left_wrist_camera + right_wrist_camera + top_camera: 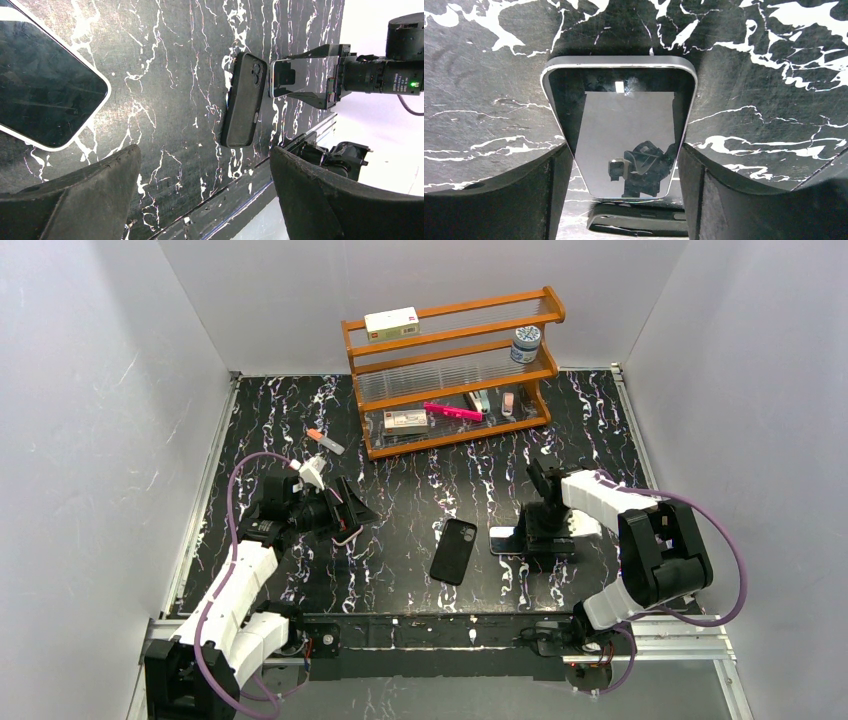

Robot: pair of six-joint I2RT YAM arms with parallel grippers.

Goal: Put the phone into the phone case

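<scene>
The right gripper (545, 532) straddles the phone (621, 100), a finger at each long edge; whether they press it cannot be told. The phone lies flat just beside the phone case (453, 550). The left gripper (205, 155) is spread wide, holding nothing.

Bright, even light; sharp focus.

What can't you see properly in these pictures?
- Right wrist view: the right gripper straddles the phone, but whether its fingers press it is unclear.
- Same view: only a strip of the phone case shows between the fingers, cut by the bottom edge.
- Left wrist view: the white-rimmed slab runs off the left edge.
- Top view: the right arm covers most of the phone; labels on the wooden rack are too small to read.
</scene>
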